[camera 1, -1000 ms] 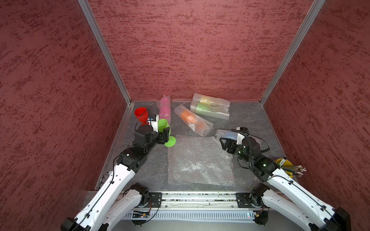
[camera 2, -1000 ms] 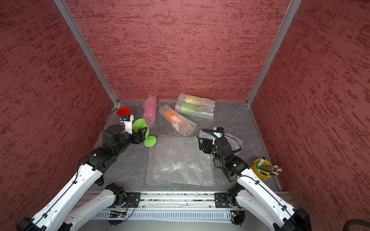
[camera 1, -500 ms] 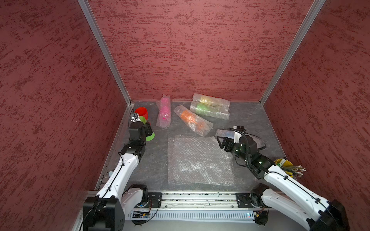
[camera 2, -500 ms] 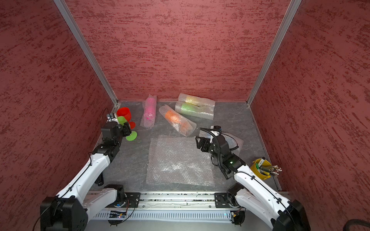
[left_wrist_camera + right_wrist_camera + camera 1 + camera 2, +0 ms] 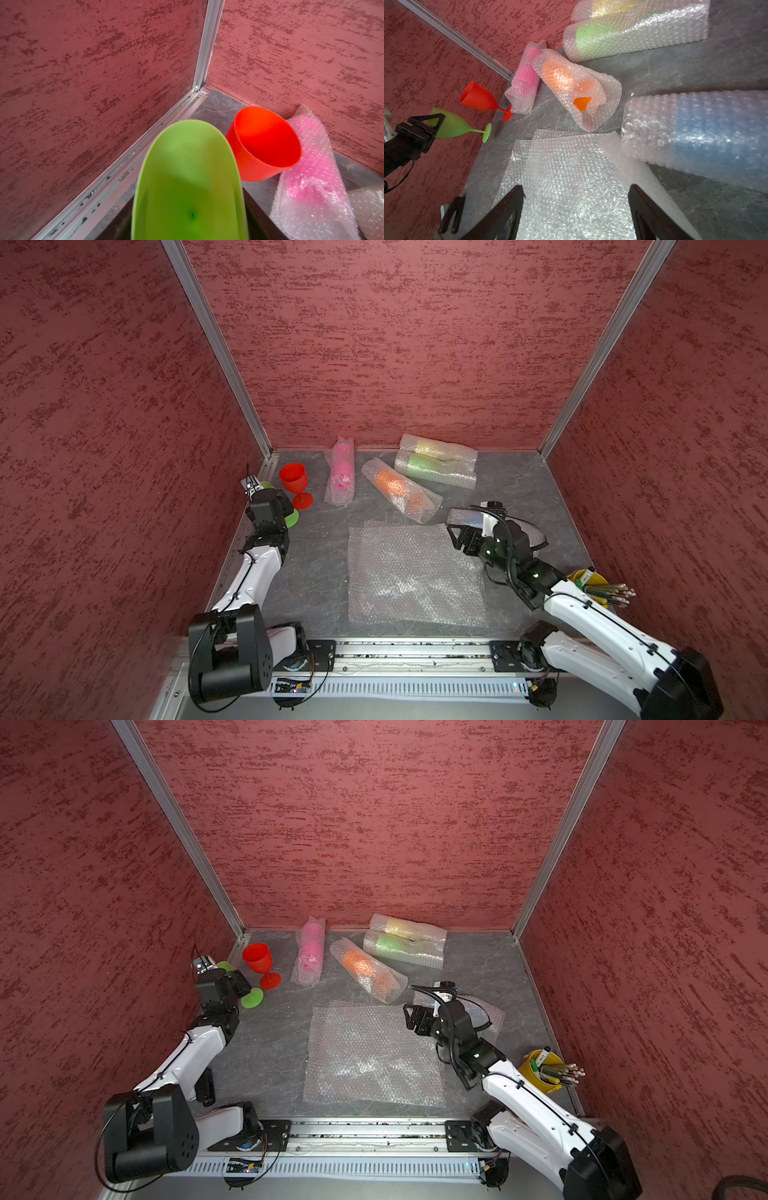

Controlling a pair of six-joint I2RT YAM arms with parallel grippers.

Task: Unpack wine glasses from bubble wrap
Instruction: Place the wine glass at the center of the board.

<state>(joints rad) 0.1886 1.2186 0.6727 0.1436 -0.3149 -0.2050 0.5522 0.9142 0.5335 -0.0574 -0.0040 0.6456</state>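
Our left gripper [image 5: 443, 122] pinches the light green goblet [image 5: 187, 176] by its bowl beside the red goblet [image 5: 294, 479] in the far corner of the bench [image 5: 519, 489], we think to group unwrapped ones, while our right gripper [image 5: 575, 199] hangs spread by the wrapped blue goblet [image 5: 716, 135].

Top views high, facing down, wrist views close, sharing red goblet [image 5: 262, 143]
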